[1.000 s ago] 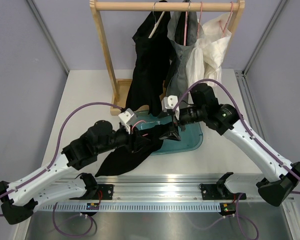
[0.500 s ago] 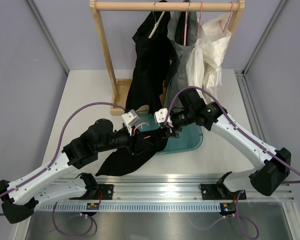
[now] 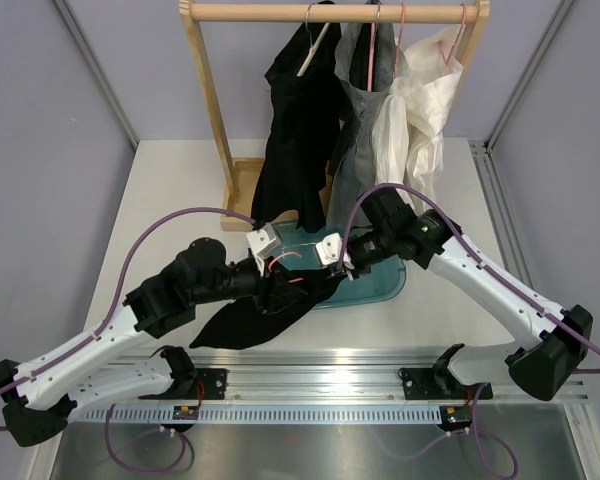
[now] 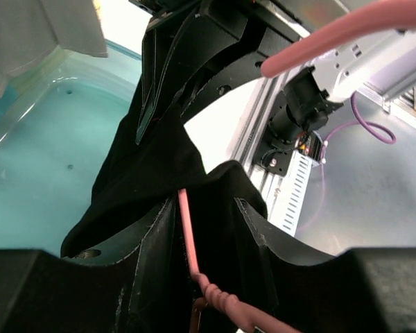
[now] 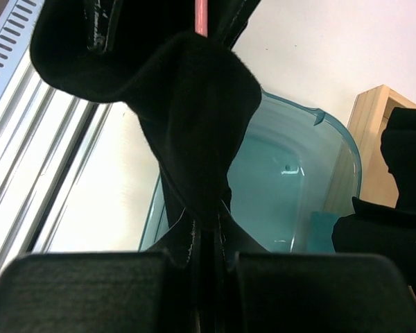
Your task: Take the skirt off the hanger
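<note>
Over the teal tub (image 3: pixel 385 283), top view: the skirt (image 3: pixel 260 315), dark and limp, sagged from both arms onto the table (image 3: pixel 160 200). Left wrist: the left gripper (image 4: pixel 201 239) stood half-closed around the pink hanger (image 4: pixel 186 222) and bunched cloth. Right wrist: the right gripper (image 5: pixel 206 239) pinched a fold flat; such light, soft cloth probably slips, so the waist edge beside the hanger looked the best hold.

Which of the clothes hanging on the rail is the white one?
The white garment, hanging farthest right, next to the grey garment; the black garment hangs at the left.
</note>
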Controlling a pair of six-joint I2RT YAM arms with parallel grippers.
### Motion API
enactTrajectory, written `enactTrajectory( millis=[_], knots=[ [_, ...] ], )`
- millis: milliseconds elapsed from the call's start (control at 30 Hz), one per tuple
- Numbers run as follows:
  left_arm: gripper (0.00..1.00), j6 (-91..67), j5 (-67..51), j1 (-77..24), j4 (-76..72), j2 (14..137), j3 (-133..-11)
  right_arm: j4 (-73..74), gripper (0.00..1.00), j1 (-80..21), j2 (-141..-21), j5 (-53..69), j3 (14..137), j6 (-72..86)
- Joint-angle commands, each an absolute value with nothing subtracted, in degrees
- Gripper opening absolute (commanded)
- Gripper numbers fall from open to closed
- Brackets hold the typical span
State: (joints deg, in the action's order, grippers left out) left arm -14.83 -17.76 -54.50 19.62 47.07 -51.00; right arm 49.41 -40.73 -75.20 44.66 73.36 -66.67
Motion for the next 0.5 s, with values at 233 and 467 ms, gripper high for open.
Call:
enactTrajectory(
  millis=[233,467],
  knots=[
    [0.73,-6.07,-21.18,-54.76,20.39,44.21,-53.53,51.85,0.0,-41.22,-70.05,51.06,73.56,-66.71],
    [0.79,-2.73,-20.57,-54.76,21.18,42.8,-53.52,52.38,0.0,-41.13,-69.7,51.24,73.48,-66.27]
  ],
)
